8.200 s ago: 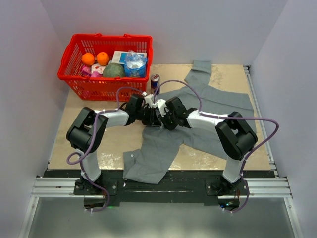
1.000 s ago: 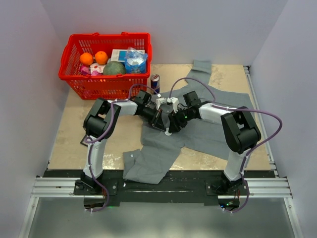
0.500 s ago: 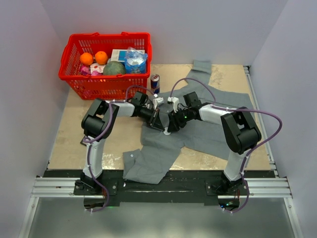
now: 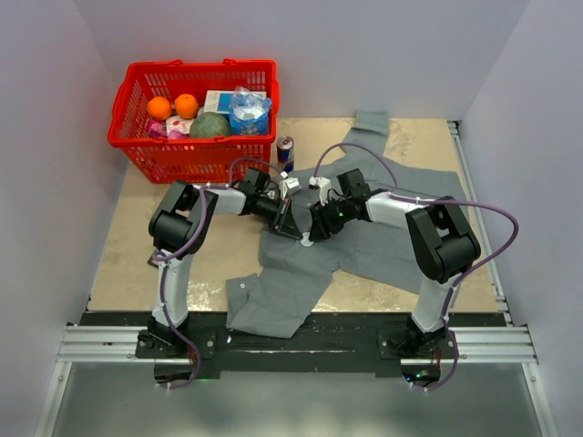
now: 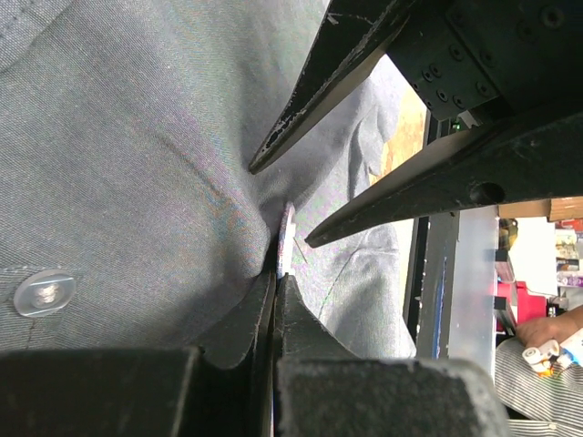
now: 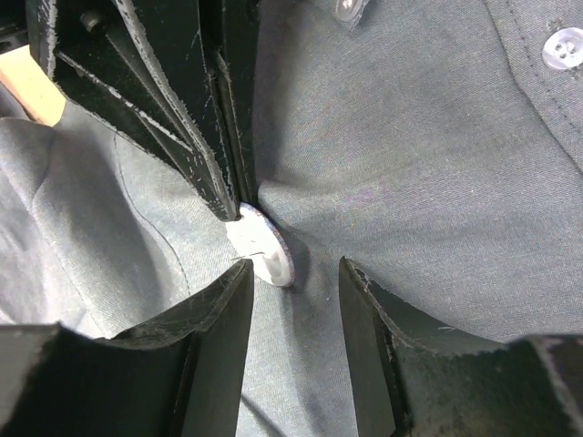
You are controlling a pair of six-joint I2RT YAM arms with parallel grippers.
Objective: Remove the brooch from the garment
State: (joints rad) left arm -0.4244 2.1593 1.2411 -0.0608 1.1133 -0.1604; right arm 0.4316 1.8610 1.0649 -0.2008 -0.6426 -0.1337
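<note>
The grey shirt (image 4: 401,246) lies spread on the table under both grippers. The brooch (image 6: 264,250) is a small disc showing its white back and a reddish rim, tilted up off the cloth (image 6: 437,182). In the left wrist view it shows edge-on (image 5: 286,238). My left gripper (image 5: 276,282) is shut on the brooch's edge; its black fingers (image 6: 219,173) meet at the disc's top. My right gripper (image 6: 296,269) is open, one jaw on each side of the brooch's lower end, not touching it. In the top view the two grippers (image 4: 290,218) (image 4: 316,223) meet tip to tip and the brooch shows as a small white disc.
A red basket (image 4: 196,150) with oranges, a bottle and boxes stands at the back left. A drink can (image 4: 285,150) stands beside it, near the left arm. Pale shirt buttons (image 6: 567,45) (image 5: 44,291) lie close to the brooch. Walls close both sides.
Over the last second the left gripper has drawn slightly left and the right gripper has followed it. Since eight seconds ago both grippers have shifted slightly right over the shirt.
</note>
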